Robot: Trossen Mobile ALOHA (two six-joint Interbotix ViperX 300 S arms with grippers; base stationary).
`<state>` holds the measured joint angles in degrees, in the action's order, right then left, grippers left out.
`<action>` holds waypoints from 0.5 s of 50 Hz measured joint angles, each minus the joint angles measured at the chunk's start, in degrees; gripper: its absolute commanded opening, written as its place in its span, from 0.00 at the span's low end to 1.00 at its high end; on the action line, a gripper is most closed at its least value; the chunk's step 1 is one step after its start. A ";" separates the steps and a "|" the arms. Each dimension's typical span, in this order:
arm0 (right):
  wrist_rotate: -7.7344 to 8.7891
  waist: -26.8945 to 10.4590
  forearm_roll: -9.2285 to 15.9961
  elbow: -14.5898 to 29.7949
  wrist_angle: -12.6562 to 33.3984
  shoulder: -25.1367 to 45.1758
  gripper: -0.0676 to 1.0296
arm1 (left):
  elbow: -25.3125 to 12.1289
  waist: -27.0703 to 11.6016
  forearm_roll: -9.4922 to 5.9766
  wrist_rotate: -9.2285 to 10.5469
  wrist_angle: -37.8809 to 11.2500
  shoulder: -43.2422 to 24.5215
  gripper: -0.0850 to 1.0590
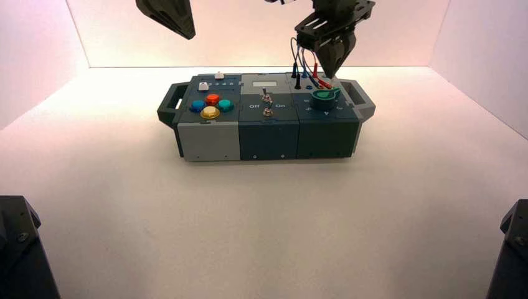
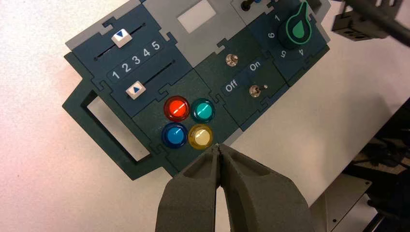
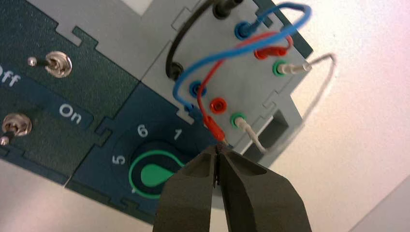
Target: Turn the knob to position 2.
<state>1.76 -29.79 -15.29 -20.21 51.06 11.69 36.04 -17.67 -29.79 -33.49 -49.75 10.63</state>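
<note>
The green teardrop knob (image 1: 325, 96) sits on the dark right-hand panel of the box (image 1: 208, 142). In the right wrist view the knob (image 3: 151, 175) has a green ring around it, with 5, 6 and 1 printed beside it. Its pointer runs past the 1 and under my fingers, so its tip is hidden. My right gripper (image 1: 334, 73) hovers shut just behind the knob, near the wire plugs; its tips (image 3: 217, 151) hold nothing. The left gripper (image 1: 185, 31) hangs high at the back left. It is shut and empty (image 2: 218, 148) over the box's front edge, and its view shows the knob (image 2: 299, 30) far off.
Red (image 2: 176, 108), teal (image 2: 202, 110), blue (image 2: 174, 136) and yellow (image 2: 200, 137) push buttons fill the left panel, with two sliders (image 2: 121, 37) beside a 1–5 scale. Two metal toggles (image 2: 255, 90) stand in the middle. Blue, red, black and white wires (image 3: 227, 55) loop just behind the knob.
</note>
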 measured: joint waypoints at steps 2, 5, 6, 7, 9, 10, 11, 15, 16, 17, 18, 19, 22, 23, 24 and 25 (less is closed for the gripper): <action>0.00 0.09 0.09 -0.09 0.26 -0.18 0.04 | 0.00 0.00 0.00 0.00 0.00 0.09 0.05; 0.00 0.53 0.97 -0.18 0.79 -1.23 0.04 | -0.09 0.00 0.00 0.00 0.00 0.00 0.05; 0.00 0.53 0.97 -0.18 0.79 -1.23 0.04 | 0.00 0.00 0.00 0.00 0.00 0.00 0.05; 0.00 1.05 1.85 -0.44 0.79 -1.93 0.04 | 0.00 0.00 0.00 0.00 0.09 0.09 0.05; 0.18 1.32 2.64 -0.53 0.79 -2.37 0.04 | 0.00 0.00 0.00 0.00 0.09 0.00 0.05; 0.35 1.76 3.96 -0.79 0.88 -3.08 0.04 | 0.00 0.00 0.00 0.00 0.00 0.00 0.05; 0.70 1.93 4.48 -0.88 0.88 -3.25 0.04 | -0.09 0.00 0.00 0.00 0.00 0.00 0.05; 2.90 2.99 8.70 -1.67 0.88 -4.66 0.04 | 0.00 0.00 0.00 0.00 0.09 0.00 0.05; 3.87 3.43 10.63 -2.02 0.79 -5.27 0.04 | 0.00 0.00 0.00 0.00 0.00 0.09 0.05; 4.57 3.60 11.95 -2.29 0.62 -5.71 0.04 | -0.09 0.00 0.00 0.00 0.00 0.00 0.05; 4.75 3.69 12.30 -2.37 0.62 -5.80 0.04 | 0.00 0.00 0.00 0.00 0.00 0.00 0.05; 5.45 4.04 13.62 -2.72 0.44 -6.24 0.04 | 0.00 0.00 0.00 0.00 0.09 0.00 0.05; 6.94 4.66 16.52 -3.60 -0.09 -7.38 0.04 | -0.09 0.00 0.00 0.00 0.00 0.00 0.05; 7.56 5.01 17.93 -4.04 -0.35 -8.00 0.04 | 0.00 0.00 0.00 0.00 0.00 0.00 0.05; 7.91 5.27 18.81 -4.31 -0.53 -8.35 0.04 | 0.00 0.00 0.00 0.00 0.09 0.09 0.05; 7.91 5.27 18.90 -4.39 -0.62 -8.44 0.04 | -0.09 0.00 0.00 0.00 0.00 0.00 0.05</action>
<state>9.67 -24.52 3.60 -24.61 50.45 3.25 35.95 -17.67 -29.79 -33.49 -49.75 10.63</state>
